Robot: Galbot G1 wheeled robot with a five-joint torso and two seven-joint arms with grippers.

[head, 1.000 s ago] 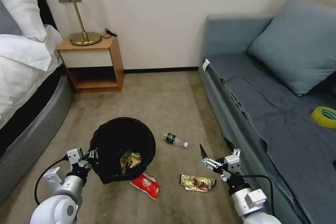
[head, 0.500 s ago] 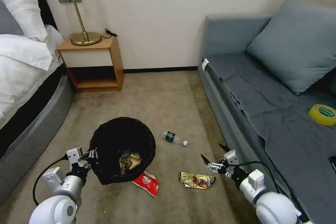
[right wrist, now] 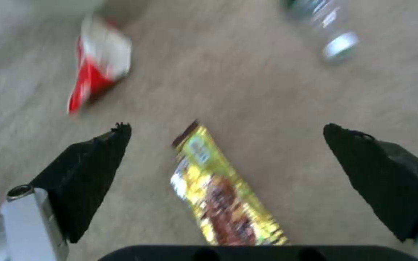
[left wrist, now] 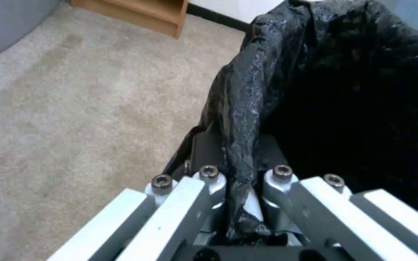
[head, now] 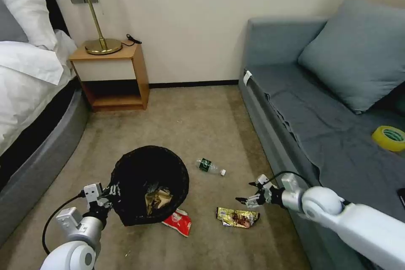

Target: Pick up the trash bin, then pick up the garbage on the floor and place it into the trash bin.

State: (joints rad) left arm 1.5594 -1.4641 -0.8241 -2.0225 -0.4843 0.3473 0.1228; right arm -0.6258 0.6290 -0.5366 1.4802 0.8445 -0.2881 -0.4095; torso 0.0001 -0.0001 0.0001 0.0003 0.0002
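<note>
Head view: our left gripper clamps the bin, paper inside; our right gripper gapes above the wrapper; packet and bottle remain.

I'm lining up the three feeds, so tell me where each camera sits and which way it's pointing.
Head view: high on the robot, looking forward and down at the carpet; both arms show, left gripper at the trash bin.
Left wrist view: above the left gripper, facing the bin's black bag.
Right wrist view: behind the open right gripper, facing down at the gold wrapper.
Head and right wrist views share the wrapper, red snack packet and bottle.
</note>
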